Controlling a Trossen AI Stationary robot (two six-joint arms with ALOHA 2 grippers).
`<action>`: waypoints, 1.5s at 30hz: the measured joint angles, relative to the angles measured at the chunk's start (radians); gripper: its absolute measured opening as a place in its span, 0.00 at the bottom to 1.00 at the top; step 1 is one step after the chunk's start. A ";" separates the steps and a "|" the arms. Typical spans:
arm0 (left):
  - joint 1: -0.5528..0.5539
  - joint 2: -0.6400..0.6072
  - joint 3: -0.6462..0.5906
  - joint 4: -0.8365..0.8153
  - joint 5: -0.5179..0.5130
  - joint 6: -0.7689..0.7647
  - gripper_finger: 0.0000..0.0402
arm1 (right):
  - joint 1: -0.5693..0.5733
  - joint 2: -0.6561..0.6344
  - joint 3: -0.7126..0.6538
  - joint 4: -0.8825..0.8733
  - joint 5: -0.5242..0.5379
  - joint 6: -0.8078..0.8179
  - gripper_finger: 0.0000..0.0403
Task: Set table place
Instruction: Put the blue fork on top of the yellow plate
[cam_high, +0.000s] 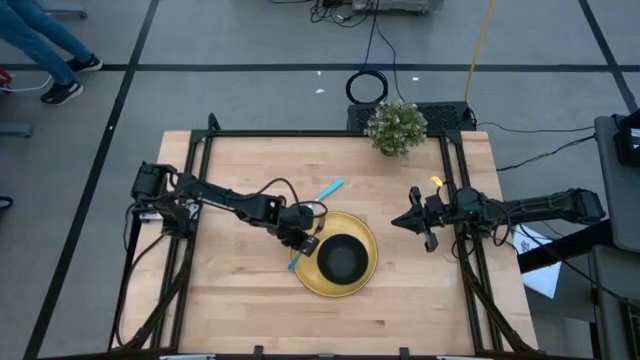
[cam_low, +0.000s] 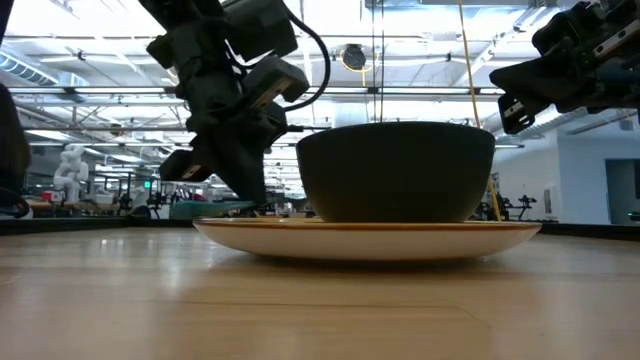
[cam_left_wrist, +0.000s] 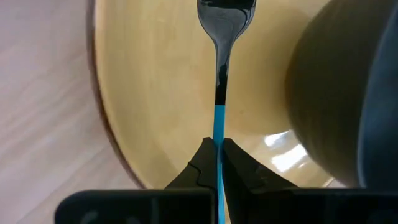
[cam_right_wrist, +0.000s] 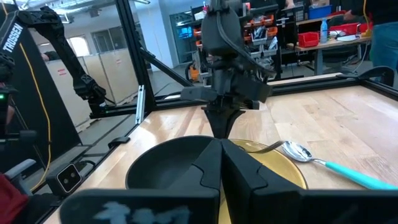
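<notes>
The round flat yellow dinner plate (cam_high: 368, 282) was set near the middle of the light butcher-block wooden counter (cam_high: 240, 310), with a small black round bowl (cam_high: 343, 260) resting on it. The left tool (cam_high: 305, 244) was held at the plate's left rim, clenched on the blue handle of a metal fork (cam_left_wrist: 219, 87) whose tines reached over the plate. A second blue-handled utensil, a spoon (cam_high: 329, 189), was left on the wood behind the plate. The right tool (cam_high: 413, 221) was held above the counter's right side, fingers pressed together and empty. It was judged that the thin handle could pivot in the pinch, or that the fork could be released onto the plate rather than beside it.
</notes>
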 joint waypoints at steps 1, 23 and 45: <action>0.001 -0.001 0.000 -0.004 -0.004 0.008 0.01 | 0.000 0.000 0.000 0.000 0.000 0.000 0.00; 0.010 0.115 0.094 -0.038 -0.028 0.088 0.01 | 0.000 0.006 0.000 0.013 0.001 0.007 0.00; -0.058 0.206 0.172 -0.003 -0.073 -0.095 0.00 | 0.000 0.007 0.000 0.004 -0.002 0.008 0.00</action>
